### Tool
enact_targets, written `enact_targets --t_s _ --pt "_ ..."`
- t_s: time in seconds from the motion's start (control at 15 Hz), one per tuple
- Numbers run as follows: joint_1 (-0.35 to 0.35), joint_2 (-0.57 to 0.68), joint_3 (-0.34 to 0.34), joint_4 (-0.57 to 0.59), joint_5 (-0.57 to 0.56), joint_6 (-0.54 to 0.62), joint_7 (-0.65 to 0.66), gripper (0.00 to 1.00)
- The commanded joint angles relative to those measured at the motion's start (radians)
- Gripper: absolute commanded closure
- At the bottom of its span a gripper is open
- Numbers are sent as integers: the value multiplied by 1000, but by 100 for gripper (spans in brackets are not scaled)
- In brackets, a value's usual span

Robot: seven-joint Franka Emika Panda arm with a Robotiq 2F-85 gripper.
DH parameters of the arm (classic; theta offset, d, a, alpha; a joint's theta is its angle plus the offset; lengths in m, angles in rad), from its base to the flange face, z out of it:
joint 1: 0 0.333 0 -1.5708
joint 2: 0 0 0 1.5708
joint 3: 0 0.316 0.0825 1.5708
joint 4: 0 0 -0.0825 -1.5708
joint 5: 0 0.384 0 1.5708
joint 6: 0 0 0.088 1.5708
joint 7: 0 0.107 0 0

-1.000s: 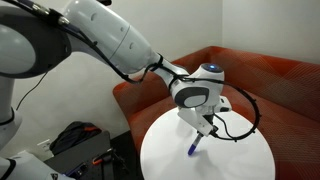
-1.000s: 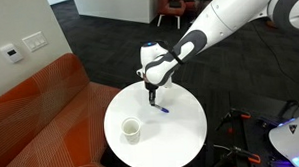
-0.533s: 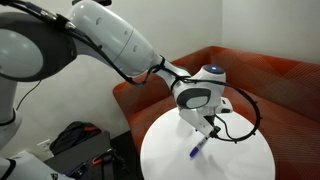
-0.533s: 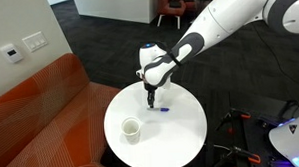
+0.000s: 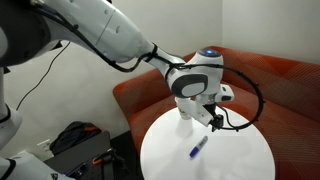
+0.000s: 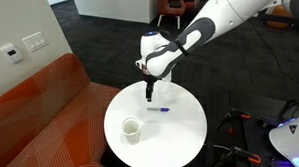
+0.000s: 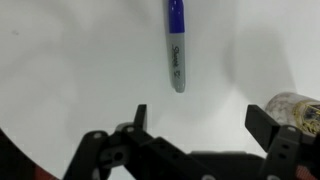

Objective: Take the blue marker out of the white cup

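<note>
The blue marker (image 6: 158, 109) lies flat on the round white table (image 6: 177, 143), outside the white cup (image 6: 131, 130), which stands upright a short way off toward the sofa. In an exterior view the marker (image 5: 198, 148) rests below and in front of my gripper (image 5: 211, 117). The gripper (image 6: 148, 94) hangs open well above the table, empty, beside the marker's end. In the wrist view the marker (image 7: 176, 45) lies ahead of the gripper (image 7: 200, 122), whose jaws stand wide apart with bare table between them. The arm hides part of the cup in that exterior view.
An orange sofa (image 6: 35, 107) (image 5: 270, 80) curves round the table's far side; it also shows behind the arm. A dark bag and gear (image 5: 78, 142) sit on the dark stand by my base. A pale rounded thing (image 7: 297, 104) peeks in at the wrist view's right edge.
The gripper has opened and let go of the marker, then lifted a little. The marker, which was tilted under the fingers, now lies flat on the table.
</note>
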State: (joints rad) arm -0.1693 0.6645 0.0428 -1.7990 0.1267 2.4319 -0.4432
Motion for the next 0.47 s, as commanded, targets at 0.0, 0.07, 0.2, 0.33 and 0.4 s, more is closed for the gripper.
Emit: enact_targets --t_s 0.0,0.07,0.2,0.33,0.4 --pt "-15 -25 14 -21 -13 8 9 0" --pt "-15 -40 13 -32 -12 9 8 0" --pt "-16 -36 13 -30 -12 9 8 0" --pt "-16 -26 14 -28 -13 9 8 0" --pt "-16 -23 14 -28 -13 9 8 0"
